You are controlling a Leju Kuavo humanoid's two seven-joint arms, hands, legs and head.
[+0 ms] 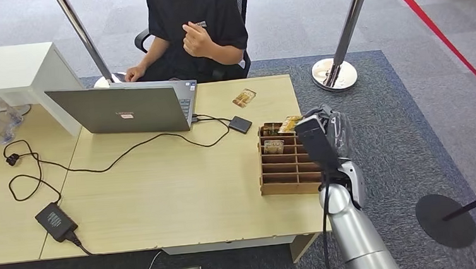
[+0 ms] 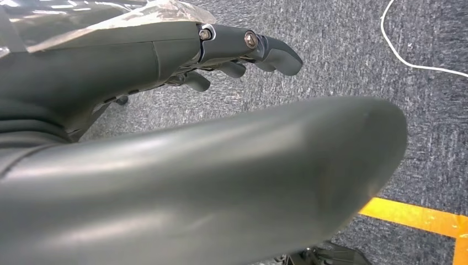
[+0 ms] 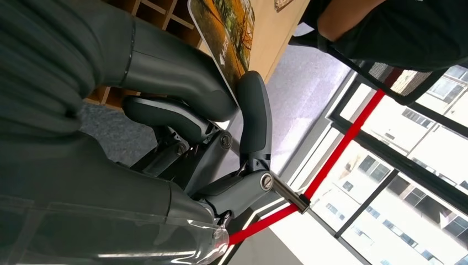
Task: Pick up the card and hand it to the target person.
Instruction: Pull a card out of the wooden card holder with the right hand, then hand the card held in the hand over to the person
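Card [image 3: 229,33] with an autumn-leaf print is pinched between the thumb and a finger of your right hand [image 1: 322,132], over the wooden rack [image 1: 288,169] at the table's [image 1: 164,196] right edge. From the left: your left hand [image 2: 243,52] hangs over grey carpet, holding nothing, fingers loosely apart. One black power brick [image 1: 56,221] lies near the front left corner, one open laptop [image 1: 126,109] sits at the far edge before the seated person [image 1: 196,30], and one loose card [image 1: 244,98] lies right of it. The rack holds two more cards [image 1: 273,146] in its far slots. Your right arm rises from the front right corner, wrist bent toward the rack.
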